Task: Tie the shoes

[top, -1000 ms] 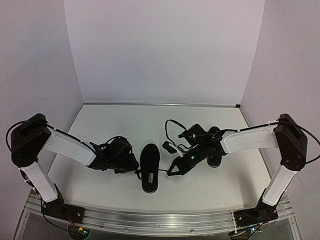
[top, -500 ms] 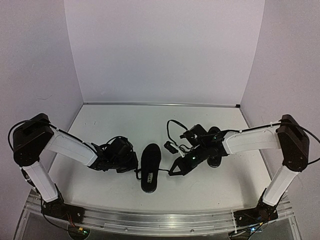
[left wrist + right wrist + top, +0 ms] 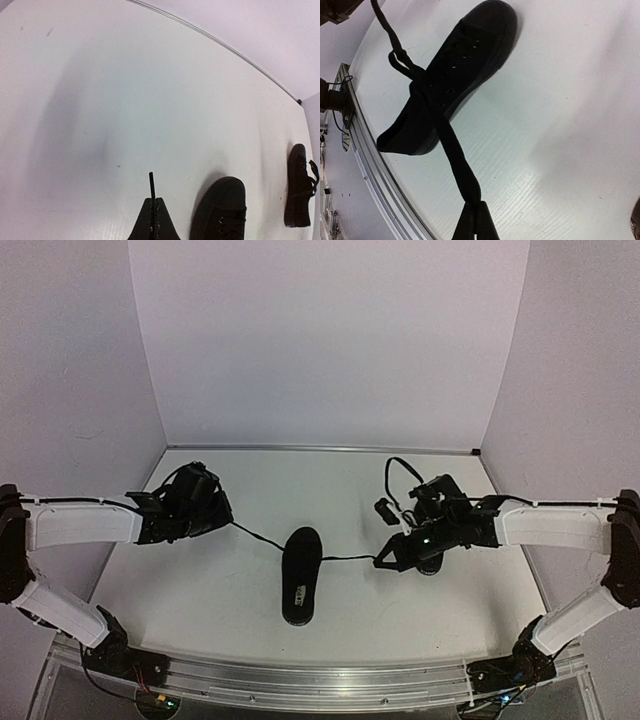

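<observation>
Holding lace ends wide apart: we see left gripper [image 3: 224,519] pinching left lace [image 3: 258,538], right gripper [image 3: 384,560] pinching right lace [image 3: 348,559], both laces taut. Shoe [image 3: 301,575] lies mid-table [image 3: 200,590], toe far. Second shoe [image 3: 300,186] beside right gripper.

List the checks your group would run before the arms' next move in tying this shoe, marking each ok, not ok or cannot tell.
1. The left gripper is shut on the lace end: ok.
2. The right gripper is shut on the other lace strand: ok.
3. Both strands run taut from the centre shoe: ok.
4. The crossing at the eyelets is fully cinched: cannot tell.
5. The centre shoe sits sole down on the table: ok.
6. The second shoe is clear of the right arm: cannot tell, as the arm covers it from above.
</observation>
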